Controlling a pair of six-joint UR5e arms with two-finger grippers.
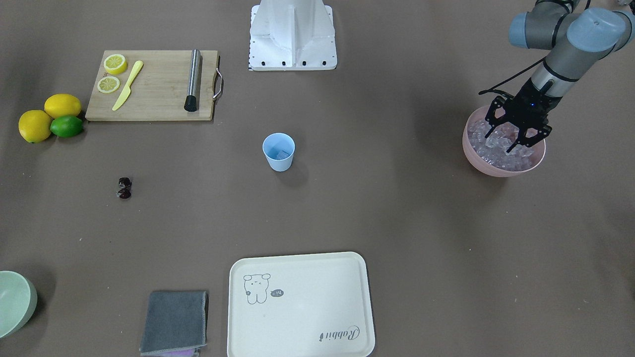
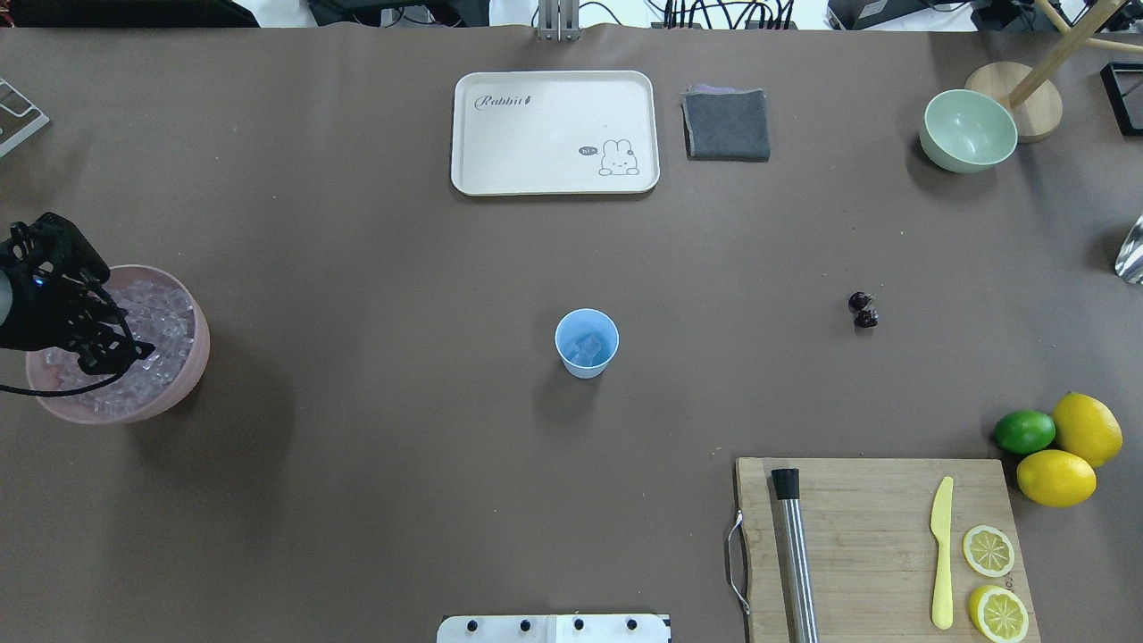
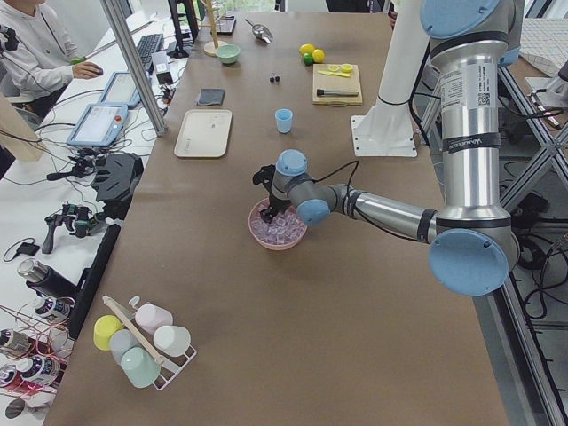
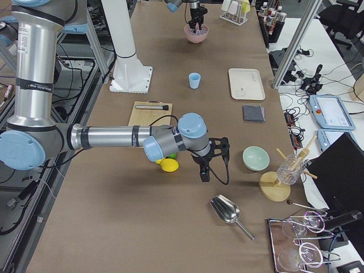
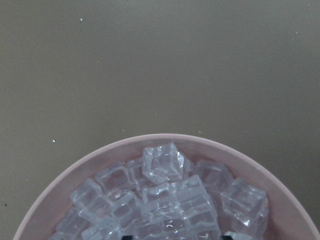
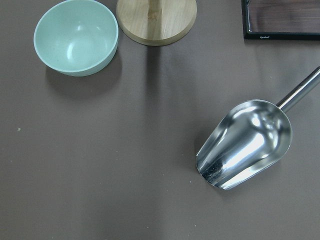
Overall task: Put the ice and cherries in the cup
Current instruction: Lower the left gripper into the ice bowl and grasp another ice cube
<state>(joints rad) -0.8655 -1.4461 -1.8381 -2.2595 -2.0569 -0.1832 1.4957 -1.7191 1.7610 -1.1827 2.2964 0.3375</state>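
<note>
A long table [image 2: 357,500] under a plain brown cover fills a lab room. Desks with cables and tablets run along its far side, where a person [image 3: 31,44] sits at a keyboard. Near the far edge lie a cream tray [image 2: 554,134] and a folded grey cloth [image 2: 725,125]. A wooden board [image 2: 875,536] sits at the near edge toward the right end. The ice [image 5: 162,165], clear glassy cubes with a faint pink cast, is heaped in a pink bowl [image 1: 496,171] by the table's left end. The left tool [image 1: 502,140] is down in that heap, released, its fingers partly spread with several cubes between them. The cup [image 1: 279,157], a pale blue tapered tumbler, stands upright about mid-table and already holds a few cubes. The cherries [image 1: 124,188], two tiny glossy near-black fruits, lie touching on the bare cover, well apart from the cup toward the right end. The right tool [image 4: 206,165] hangs over the right end near a steel scoop [image 6: 245,145] and a green bowl [image 6: 76,36]; it is released.
</note>
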